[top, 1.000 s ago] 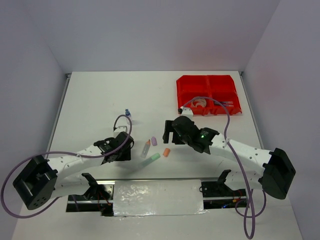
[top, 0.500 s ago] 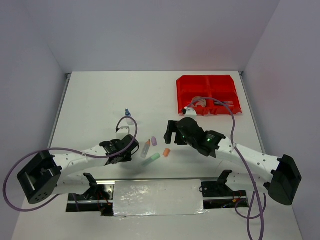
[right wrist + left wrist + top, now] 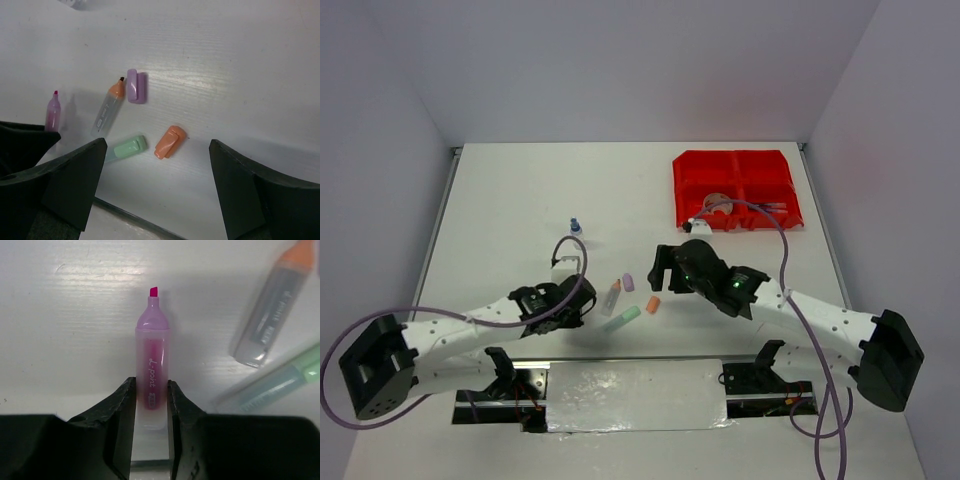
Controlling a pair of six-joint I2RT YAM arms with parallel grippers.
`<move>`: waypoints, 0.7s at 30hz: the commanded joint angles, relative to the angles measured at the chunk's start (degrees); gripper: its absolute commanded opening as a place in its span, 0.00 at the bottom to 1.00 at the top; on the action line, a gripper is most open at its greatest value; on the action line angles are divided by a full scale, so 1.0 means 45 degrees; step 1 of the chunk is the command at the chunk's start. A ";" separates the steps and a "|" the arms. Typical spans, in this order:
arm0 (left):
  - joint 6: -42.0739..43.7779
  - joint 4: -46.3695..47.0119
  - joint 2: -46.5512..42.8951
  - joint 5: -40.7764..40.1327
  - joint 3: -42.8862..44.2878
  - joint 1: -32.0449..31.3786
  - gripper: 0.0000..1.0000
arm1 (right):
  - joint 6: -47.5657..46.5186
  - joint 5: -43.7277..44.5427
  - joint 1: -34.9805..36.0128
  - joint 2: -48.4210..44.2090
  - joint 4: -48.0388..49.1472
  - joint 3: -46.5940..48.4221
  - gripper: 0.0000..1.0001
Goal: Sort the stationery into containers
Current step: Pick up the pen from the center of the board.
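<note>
Left wrist view has my left fingers [image 3: 122,405] pressed against both sides of the pink highlighter [image 3: 152,360], low on its barrel, the uncapped tip pointing away as it hangs just off the counter [image 3: 75,315]; I judge it light, stiff, slick plastic, so a hold nearer mid-barrel would pivot less. My right fingers [image 3: 75,175] hang wide apart and empty above the purple cap [image 3: 136,86] and orange cap [image 3: 170,141]; the red containers [image 3: 736,170] stand joined together, back right.

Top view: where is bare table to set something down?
Bare white table runs from the small blue-capped clear bottle to the red plastic bin block. Crowded between left tool, gripping a pink highlighter, and right tool: other pastel highlighters and loose caps.
</note>
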 commanded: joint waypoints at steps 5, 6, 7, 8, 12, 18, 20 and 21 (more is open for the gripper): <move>0.1004 -0.1016 -0.3351 -0.0768 0.1189 -0.0293 0.00 | 0.0058 0.0403 0.0091 0.1752 0.0512 0.0652 0.86; 0.1201 -0.1036 -0.3627 -0.0769 0.1288 -0.0312 0.00 | 0.0196 0.0542 0.0091 0.1968 0.0334 0.0771 0.86; 0.1435 -0.1017 -0.4152 -0.0691 0.1405 -0.0313 0.00 | 0.0294 0.0582 0.0091 0.2298 0.0313 0.0830 0.85; 0.1843 -0.0940 -0.4409 -0.0536 0.1561 -0.0313 0.00 | 0.0353 0.0582 0.0091 0.2398 0.0390 0.0889 0.84; 0.2550 -0.0647 -0.5873 -0.0183 0.1700 -0.0391 0.00 | 0.0354 0.0329 0.0091 0.2517 0.0936 0.0792 0.82; 0.3116 -0.1011 -0.7731 0.0658 0.2498 -0.0391 0.00 | -0.0251 0.0581 0.0091 0.4053 0.0666 0.2058 0.66; 0.3408 -0.1814 -0.7693 0.0424 0.3606 -0.0391 0.00 | -0.0466 0.0835 0.0091 0.4720 0.0179 0.2973 0.57; 0.3565 -0.2204 -0.7635 0.0365 0.3981 -0.0410 0.00 | -0.0680 0.0894 0.0091 0.5323 0.0079 0.3231 0.54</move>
